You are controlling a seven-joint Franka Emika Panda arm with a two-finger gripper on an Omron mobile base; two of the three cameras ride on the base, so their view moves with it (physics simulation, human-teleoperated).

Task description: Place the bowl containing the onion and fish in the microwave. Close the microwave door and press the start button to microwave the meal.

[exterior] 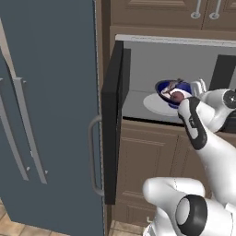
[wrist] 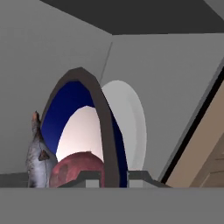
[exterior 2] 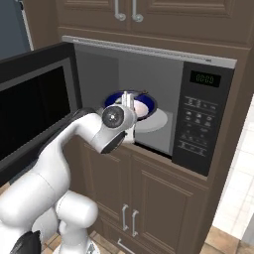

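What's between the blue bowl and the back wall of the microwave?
Just the white turntable behind the bowl, seen in the hand view.

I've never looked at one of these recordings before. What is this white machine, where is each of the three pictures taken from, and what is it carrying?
The machine is a white robot arm on a mobile base, in a rendered kitchen. Two pictures come from cameras on the base, behind the arm to its left and right. The third looks along the gripper itself, so it appears rolled sideways. The jaws are shut on the rim of the bowl, dark blue inside with a whitish centre. In it lie the onion and the fish. The bowl is inside the microwave, over the white turntable. The microwave door stands open.
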